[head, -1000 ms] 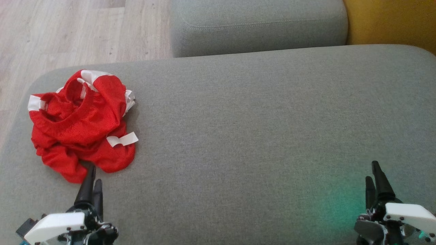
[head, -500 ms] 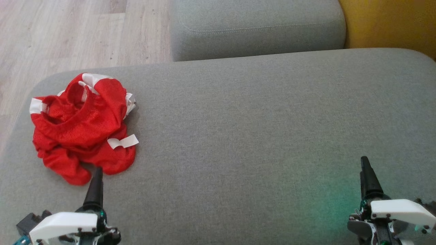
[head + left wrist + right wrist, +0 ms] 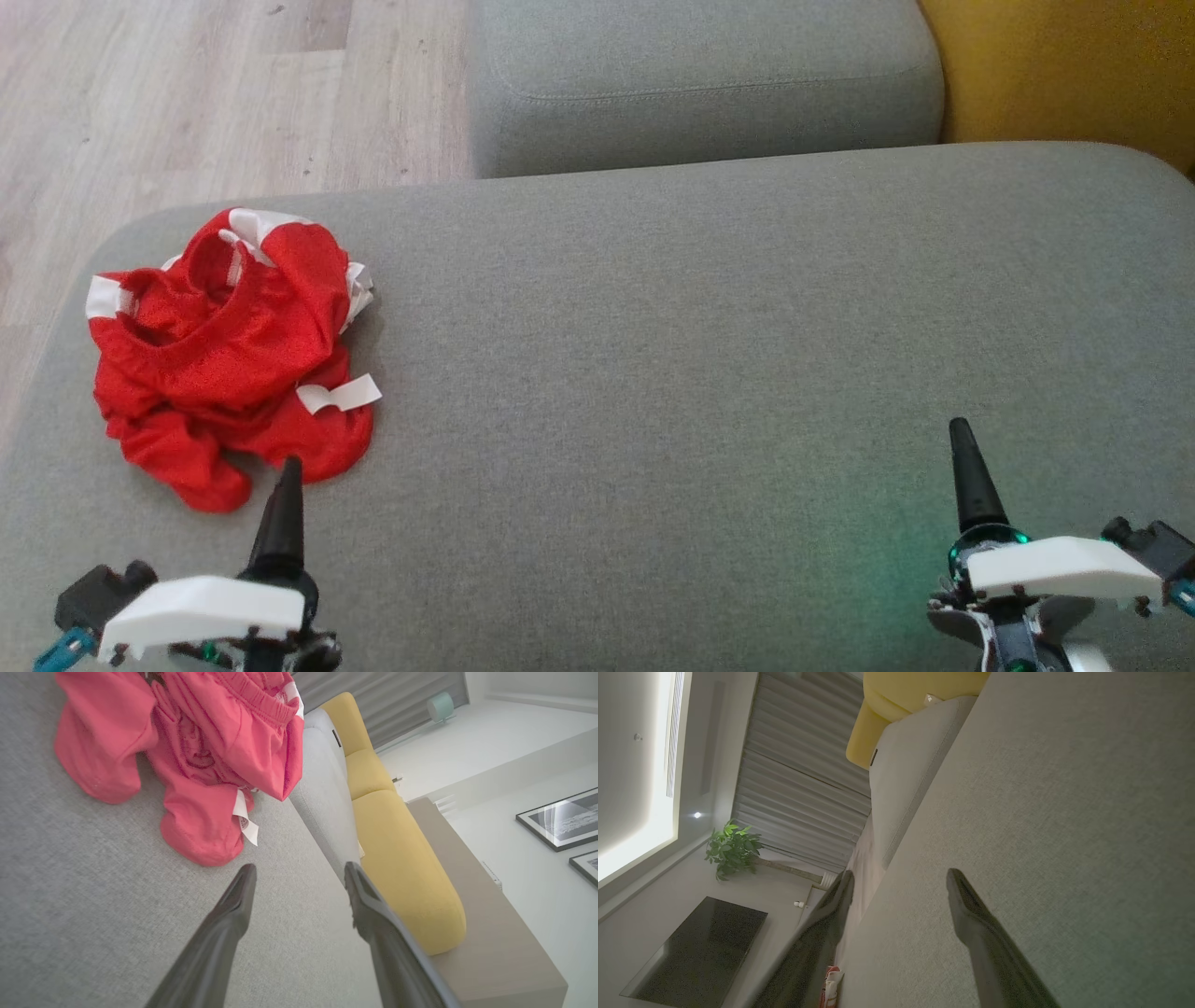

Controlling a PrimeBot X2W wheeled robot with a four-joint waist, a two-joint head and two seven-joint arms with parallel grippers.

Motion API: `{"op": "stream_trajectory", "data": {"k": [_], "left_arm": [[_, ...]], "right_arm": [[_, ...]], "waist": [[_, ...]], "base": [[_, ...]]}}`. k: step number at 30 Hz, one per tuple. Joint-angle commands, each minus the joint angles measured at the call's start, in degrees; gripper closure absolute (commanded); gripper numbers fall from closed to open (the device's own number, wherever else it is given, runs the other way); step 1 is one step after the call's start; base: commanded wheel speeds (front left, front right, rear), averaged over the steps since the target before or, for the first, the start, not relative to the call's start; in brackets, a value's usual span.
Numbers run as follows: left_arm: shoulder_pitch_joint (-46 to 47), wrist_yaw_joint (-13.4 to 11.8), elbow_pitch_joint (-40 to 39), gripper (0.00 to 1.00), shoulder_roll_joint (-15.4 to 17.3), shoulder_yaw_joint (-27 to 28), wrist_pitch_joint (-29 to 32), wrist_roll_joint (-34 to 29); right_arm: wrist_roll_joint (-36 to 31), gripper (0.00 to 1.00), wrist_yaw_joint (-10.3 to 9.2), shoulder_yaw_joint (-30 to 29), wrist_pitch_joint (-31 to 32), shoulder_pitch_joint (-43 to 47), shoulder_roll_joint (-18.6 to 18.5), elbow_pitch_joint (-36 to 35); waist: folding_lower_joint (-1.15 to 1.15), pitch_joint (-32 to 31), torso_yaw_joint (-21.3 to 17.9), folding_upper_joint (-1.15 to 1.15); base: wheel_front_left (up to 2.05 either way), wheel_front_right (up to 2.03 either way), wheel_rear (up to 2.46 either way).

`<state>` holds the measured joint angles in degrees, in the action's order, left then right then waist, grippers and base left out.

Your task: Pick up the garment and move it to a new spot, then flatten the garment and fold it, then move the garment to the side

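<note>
Left hand (image 3: 299, 872): wide, empty, tips just short of garment (image 3: 224, 364). Right hand (image 3: 899, 877): wide, empty, well apart. Garment: red crumpled heap, left end of grey cushion (image 3: 653, 373). Progress: apparently none; pickup, flattening, folding, shifting aside remain.

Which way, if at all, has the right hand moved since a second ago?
Yes: judged against the back edge of the seat cushion, the right hand moved forward and leftward.

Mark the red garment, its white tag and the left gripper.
red garment (image 3: 224, 364), head view, middle of the crumpled heap.
white tag (image 3: 339, 396), head view, middle of the strip.
left gripper (image 3: 300, 868), left wrist view, midway between its open fingertips.
</note>
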<state>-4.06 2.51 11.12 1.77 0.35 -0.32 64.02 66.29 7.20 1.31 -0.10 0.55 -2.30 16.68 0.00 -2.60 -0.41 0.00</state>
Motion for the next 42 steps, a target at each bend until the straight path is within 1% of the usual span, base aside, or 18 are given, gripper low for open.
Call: {"op": "stream_trajectory", "data": {"k": [1,6,7,14,42], "left_arm": [[1.0,-0.4,-2.7,0.00,0.7,0.0,-0.9,-2.8],[0.3,-1.1,-3.8,0.00,0.9,-0.8,-1.9,-7.4],[0.3,-1.1,-3.8,0.00,0.9,-0.8,-1.9,-7.4],[-0.4,-1.7,-5.1,0.00,1.1,-1.8,-3.1,-12.6],[-3.8,-5.9,-9.1,0.00,2.4,-5.8,-7.8,-33.4]], "right_arm": [[-2.5,0.00,0.15,1.2,-1.0,-1.8,-0.3,-2.6],[-7.6,0.00,0.16,3.2,-2.0,-1.9,-0.3,-3.0],[-7.6,0.00,0.16,3.2,-2.0,-1.9,-0.3,-3.0],[-12.8,0.00,0.17,5.2,-3.2,-2.0,-0.4,-3.5],[-32.6,0.00,0.22,12.5,-7.9,-1.3,-0.4,-3.8]], "waist": [[0.00,-0.1,0.0,0.00],[0.00,-0.5,0.0,0.00],[0.00,-0.5,0.0,0.00],[0.00,-1.0,0.1,0.00],[0.00,-3.7,-0.5,0.00]], "base": [[0.00,0.00,0.00],[0.00,0.00,0.00],[0.00,0.00,0.00],[0.00,0.00,0.00],[0.00,0.00,0.00]]}}
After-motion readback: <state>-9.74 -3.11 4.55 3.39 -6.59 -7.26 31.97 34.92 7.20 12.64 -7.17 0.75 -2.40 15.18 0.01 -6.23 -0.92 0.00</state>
